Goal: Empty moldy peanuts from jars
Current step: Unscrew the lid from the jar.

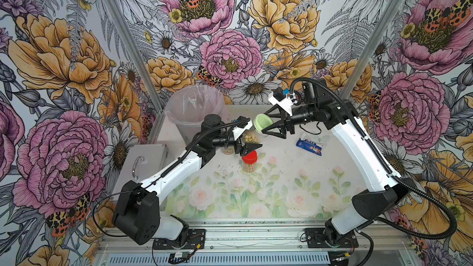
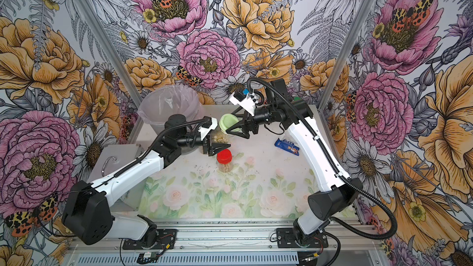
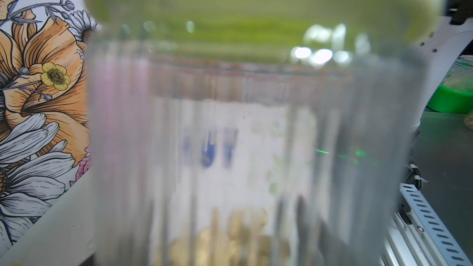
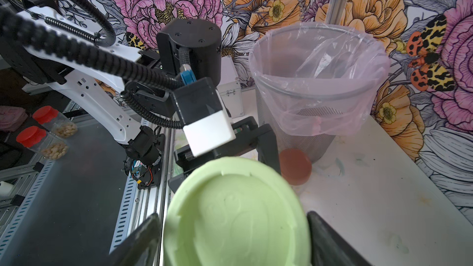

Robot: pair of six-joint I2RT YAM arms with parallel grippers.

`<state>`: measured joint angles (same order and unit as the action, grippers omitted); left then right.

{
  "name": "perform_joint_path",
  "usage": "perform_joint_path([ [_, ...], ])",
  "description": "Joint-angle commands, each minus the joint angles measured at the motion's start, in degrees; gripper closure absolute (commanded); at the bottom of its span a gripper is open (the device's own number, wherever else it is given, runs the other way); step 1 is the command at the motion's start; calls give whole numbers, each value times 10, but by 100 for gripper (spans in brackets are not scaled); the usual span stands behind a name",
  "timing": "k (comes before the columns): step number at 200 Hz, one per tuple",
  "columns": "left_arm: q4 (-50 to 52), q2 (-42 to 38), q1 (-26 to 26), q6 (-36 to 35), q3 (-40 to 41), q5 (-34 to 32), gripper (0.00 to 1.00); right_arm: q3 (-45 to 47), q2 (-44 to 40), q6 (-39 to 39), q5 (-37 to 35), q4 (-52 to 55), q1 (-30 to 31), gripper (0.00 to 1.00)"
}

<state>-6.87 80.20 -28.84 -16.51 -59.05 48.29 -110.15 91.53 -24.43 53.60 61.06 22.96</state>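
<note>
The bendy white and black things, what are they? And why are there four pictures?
They are two robot arms, left and right. Two pictures look down from two cameras overhead. The two close-ups come from small cameras on the arms' wrists. Each arm ends in a pincer called an end effector. The left end effector holds a clear jar, tilted in the air, with peanuts inside. The right end effector has a finger on each side of the jar's light green lid; I can't tell whether it is squeezing. On the table stand a red-lidded jar and a brown-lidded jar beside a plastic-lined bin. A blue wrapper lies there too.
</note>
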Motion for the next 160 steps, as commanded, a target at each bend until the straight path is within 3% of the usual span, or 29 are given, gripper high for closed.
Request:
perform_joint_path([
  [1,-14,-13,9,8,-17,-5,86,-18,7,8,4,5,3,12],
  [85,-15,-14,8,8,-16,-7,86,-37,20,31,-28,4,6,1],
  [160,-15,-13,9,8,-19,-9,86,-27,19,43,-50,5,19,0],
])
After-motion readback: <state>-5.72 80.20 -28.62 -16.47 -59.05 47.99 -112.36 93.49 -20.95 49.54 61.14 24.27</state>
